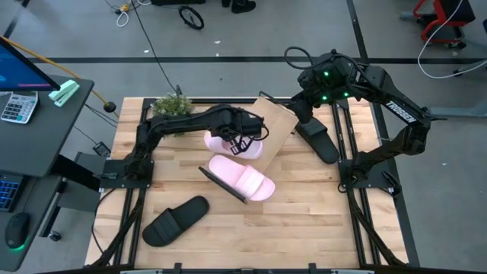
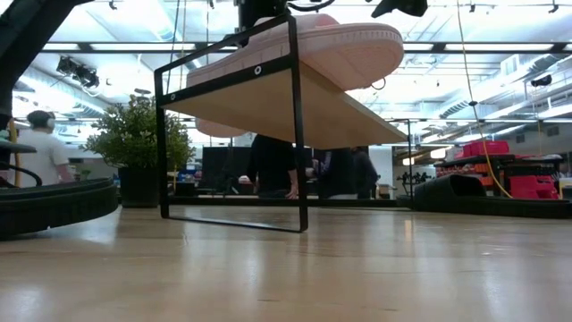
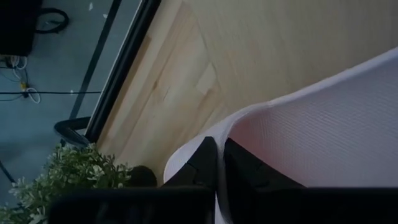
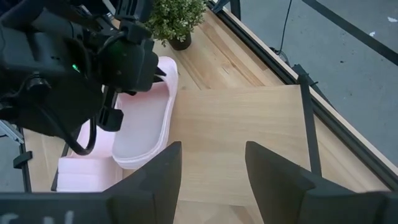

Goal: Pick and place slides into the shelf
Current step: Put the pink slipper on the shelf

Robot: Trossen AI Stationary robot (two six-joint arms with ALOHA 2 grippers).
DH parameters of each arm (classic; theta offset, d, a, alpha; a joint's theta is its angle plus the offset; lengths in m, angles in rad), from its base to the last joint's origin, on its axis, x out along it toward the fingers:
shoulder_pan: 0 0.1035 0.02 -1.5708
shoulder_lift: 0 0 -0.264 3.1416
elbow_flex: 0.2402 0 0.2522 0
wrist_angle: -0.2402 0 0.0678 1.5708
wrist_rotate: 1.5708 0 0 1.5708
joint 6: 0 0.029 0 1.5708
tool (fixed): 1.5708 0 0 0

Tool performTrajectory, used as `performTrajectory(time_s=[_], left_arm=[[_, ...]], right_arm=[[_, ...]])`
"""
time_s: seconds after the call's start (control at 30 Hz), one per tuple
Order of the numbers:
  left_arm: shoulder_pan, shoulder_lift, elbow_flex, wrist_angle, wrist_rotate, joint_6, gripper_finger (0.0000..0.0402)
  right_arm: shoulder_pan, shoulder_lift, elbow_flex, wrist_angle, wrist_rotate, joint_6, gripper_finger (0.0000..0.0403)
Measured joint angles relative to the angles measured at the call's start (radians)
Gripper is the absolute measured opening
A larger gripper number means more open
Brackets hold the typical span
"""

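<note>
The two pale pink open-toe slide sandals lie on the flat light-wood shelf with black metal end frames [image 1: 275,125], which sits slantwise in the middle of the slatted wooden bench [image 1: 304,198]. The nearer pink slide [image 1: 245,176] rests by the shelf's near end frame and shows in full. The farther pink slide [image 1: 228,143] is largely covered from above by the left gripper [image 1: 242,143], whose jaws are pinched nearly together on its edge; in the left wrist view the dark fingertips [image 3: 205,165] clamp the pale rim, and the rest of the sandal is cut off by the frame.

From the low view, the shelf's underside and one pink sole overhanging it can be made out.

One matte black slide [image 1: 175,221] lies on the bench at the near left, well apart from the shelf. The other black slide [image 1: 318,140] lies just beside the shelf's far right end, partly hidden under the right arm. The right gripper [image 4: 211,165] hovers over the shelf's bare far end, jaws partly open and holding nothing.

A small potted green plant [image 1: 172,106] stands at the bench's far left, beside the left arm.
</note>
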Motion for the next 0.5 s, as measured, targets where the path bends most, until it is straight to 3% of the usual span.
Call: performTrajectory(time_s=[0.5], left_arm=[[0.001,-0.009,0.059,-0.002,0.009,0.0,0.0013]], right_arm=[[0.0,0.0,0.0,0.01,0.007,0.0,0.0181]])
